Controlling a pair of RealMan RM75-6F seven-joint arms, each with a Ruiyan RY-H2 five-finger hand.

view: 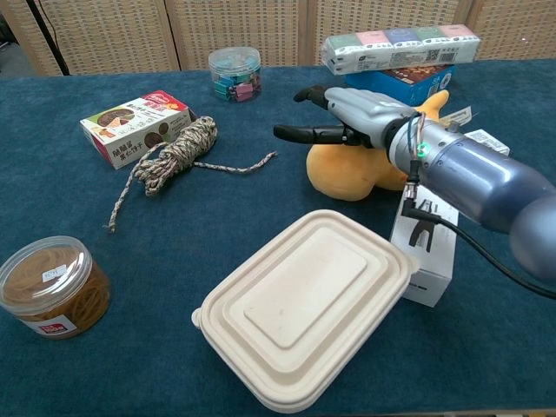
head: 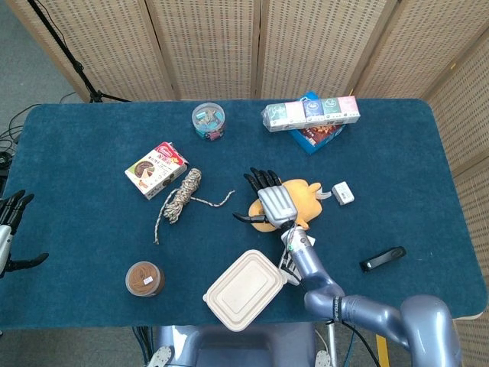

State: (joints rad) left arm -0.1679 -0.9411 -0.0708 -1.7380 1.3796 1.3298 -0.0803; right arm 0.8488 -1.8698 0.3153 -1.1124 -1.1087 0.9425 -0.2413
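Chest view showed, at the lower centre of the frame, a cream plastic food container with a closed lid [view: 304,304], and at the lower left a clear round tub with brown contents [view: 48,287]. Just right of the container stood a small white cardboard box with a black stapler picture [view: 426,243].

Above it, in the middle right of the frame, the right hand [view: 352,117] was spread with fingers apart and held nothing. It hovered over the left part of the yellow plush toy [view: 356,169]; I could not tell if it touched the toy. The toy lay on the dark blue cloth table [view: 217,217].

In the middle left lay a coiled speckled rope [view: 178,148] beside a flat biscuit box [view: 139,126].

In the head view the left hand [head: 9,229] was at the left edge, fingers apart, holding nothing.
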